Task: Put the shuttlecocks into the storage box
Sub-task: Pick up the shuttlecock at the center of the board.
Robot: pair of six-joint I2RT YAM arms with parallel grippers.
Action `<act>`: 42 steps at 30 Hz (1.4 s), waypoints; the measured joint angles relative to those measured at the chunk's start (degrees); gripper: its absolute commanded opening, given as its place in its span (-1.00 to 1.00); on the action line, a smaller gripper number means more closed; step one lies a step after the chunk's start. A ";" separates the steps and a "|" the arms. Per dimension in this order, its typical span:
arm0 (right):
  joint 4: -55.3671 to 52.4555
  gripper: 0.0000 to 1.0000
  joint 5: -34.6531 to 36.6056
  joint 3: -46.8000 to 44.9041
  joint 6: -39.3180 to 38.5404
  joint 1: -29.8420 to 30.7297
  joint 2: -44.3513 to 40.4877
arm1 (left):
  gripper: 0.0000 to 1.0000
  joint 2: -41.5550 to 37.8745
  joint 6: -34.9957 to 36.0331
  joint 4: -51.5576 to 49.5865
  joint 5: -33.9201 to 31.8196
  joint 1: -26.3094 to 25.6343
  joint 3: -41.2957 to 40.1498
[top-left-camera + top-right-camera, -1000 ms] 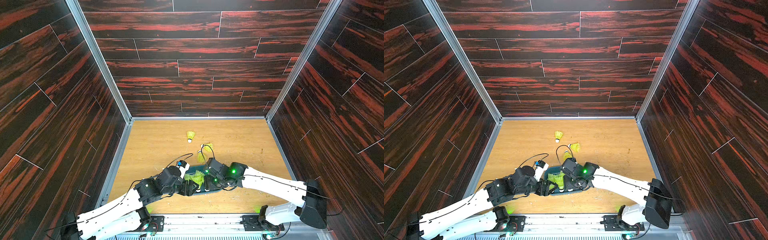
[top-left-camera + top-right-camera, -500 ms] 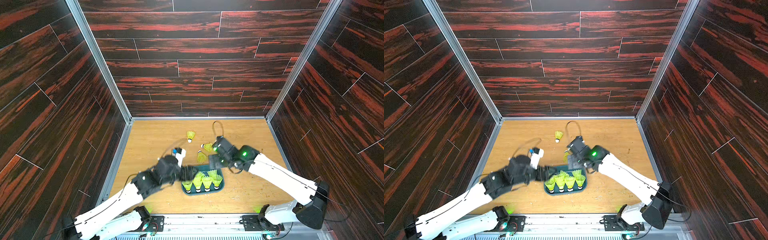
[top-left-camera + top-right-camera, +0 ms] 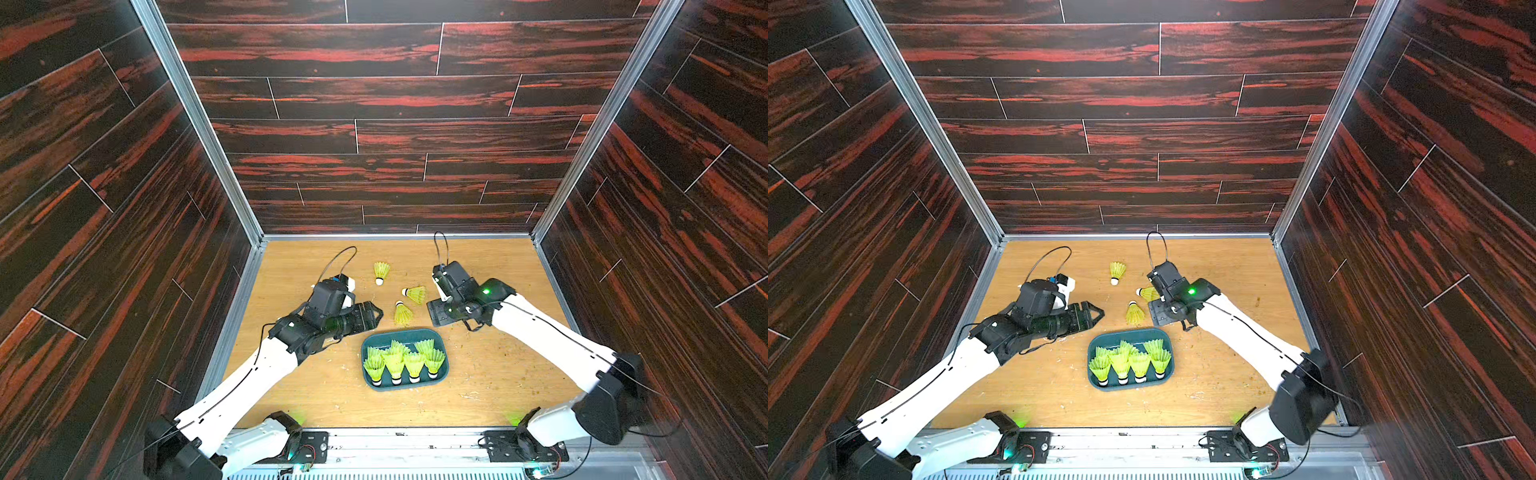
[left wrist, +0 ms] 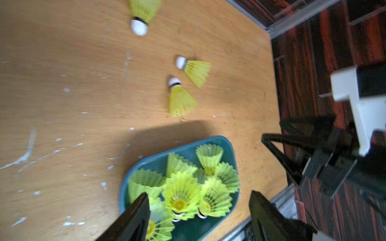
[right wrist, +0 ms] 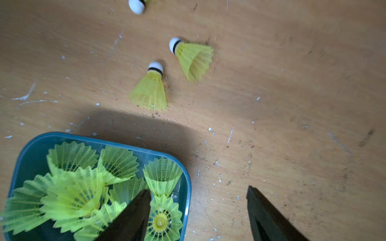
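The teal storage box [image 3: 367,347] [image 3: 1093,347] sits near the table's front middle, with several yellow-green shuttlecocks [image 3: 402,361] standing in it, skirts up. Three shuttlecocks lie loose on the table beyond it: one far back [image 3: 381,272] and two closer together [image 3: 414,294] [image 3: 402,313]. My left gripper [image 3: 371,313] [image 4: 198,193] hovers left of the loose pair, open and empty. To the right of that pair my right gripper [image 3: 436,309] [image 5: 198,189] hangs open and empty. The box [image 4: 129,177] [image 5: 62,134] and the loose pair [image 4: 179,98] [image 5: 151,89] show in both wrist views.
The wooden table [image 3: 498,374] is boxed in by dark red-streaked wall panels [image 3: 374,124] and metal rails [image 3: 395,237]. White flecks and dirt dot the wood. Cable loops [image 3: 340,257] rise from both wrists. The arm bases [image 3: 299,440] stand at the front edge.
Both grippers have risen off the box and moved toward the back, the left one to the left and the right one to the right. The box's shuttlecocks now show fully.
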 measured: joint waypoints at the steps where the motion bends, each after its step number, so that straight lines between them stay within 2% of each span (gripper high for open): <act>1: 0.26 0.53 -0.44 0.00 0.70 0.00 0.24 | 0.53 0.52 0.00 -0.09 -0.02 0.87 0.02; 3: 0.98 0.64 -1.16 0.00 1.97 0.00 0.50 | 0.52 2.01 0.26 -0.50 -0.11 2.25 0.52; 6: 1.57 0.96 -2.89 0.90 4.00 0.00 1.79 | 0.49 6.84 2.54 -2.21 -1.62 3.58 3.82; 13: 2.43 0.96 -9.33 10.12 8.20 -1.55 8.61 | 0.38 26.08 10.58 -3.48 -6.58 4.79 17.86; 18: 2.64 0.96 -15.23 20.04 10.56 -6.25 15.82 | 0.27 40.19 15.41 -5.22 -9.35 5.75 28.98; 24: 2.62 0.97 -19.85 27.61 10.84 -10.23 23.65 | 0.14 52.92 18.64 -5.99 -10.97 6.58 38.91; 34: 5.05 0.93 -28.06 29.14 11.10 -14.32 28.96 | 0.05 64.96 20.68 -4.66 -11.56 6.75 49.29; 42: 6.73 0.91 -32.72 31.19 12.63 -16.48 33.53 | 0.05 69.24 22.62 -4.31 -12.07 6.82 54.64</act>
